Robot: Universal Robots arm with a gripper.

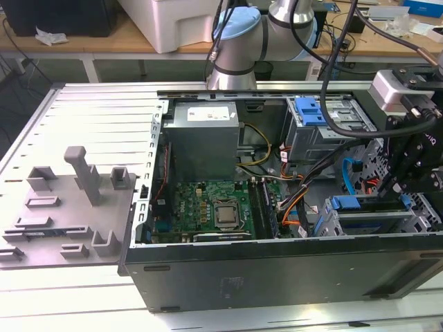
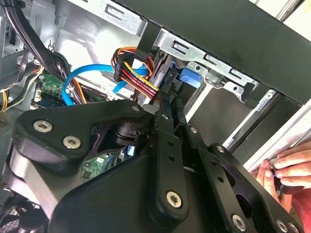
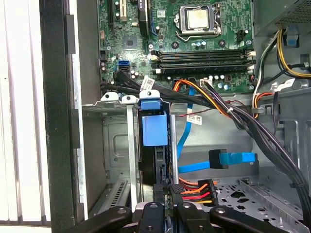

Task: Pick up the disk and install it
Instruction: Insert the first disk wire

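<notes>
- Your black multi-link gripper [image 1: 405,181] sits low inside the open dark-grey computer tower case [image 1: 277,266], at the exterior view's right, over the drive bay.
- Blue-railed silver hard disk [image 3: 154,145] stands on edge in the grey metal drive bay slot [image 3: 116,145], blue plastic tab at its end; in the exterior view the disk [image 1: 360,205] lies just under the gripper.
- In the first wrist view the gripper's fingertips [image 3: 167,196] are drawn close together at the disk's near edge; you can't tell whether they actually clamp it, since the contact is hidden.
- In the second wrist view the gripper linkage [image 2: 165,145] blocks the disk; the blue tab [image 2: 190,77] peeks out beyond it.
- Bundle of red, orange and yellow power wires [image 3: 194,188] with a black plug sits just beside the fingertips.
- Flat blue data cable [image 3: 228,159] lies loose on the case floor near the bay.
- Green motherboard [image 1: 214,204] with a bare silver CPU sits mid-case.
- A person's hand [image 2: 289,167] holds a small object at the case's outer edge.
- Grey fixture tray [image 1: 62,207] sits on the table, right beside the case, at the exterior view's left.
</notes>
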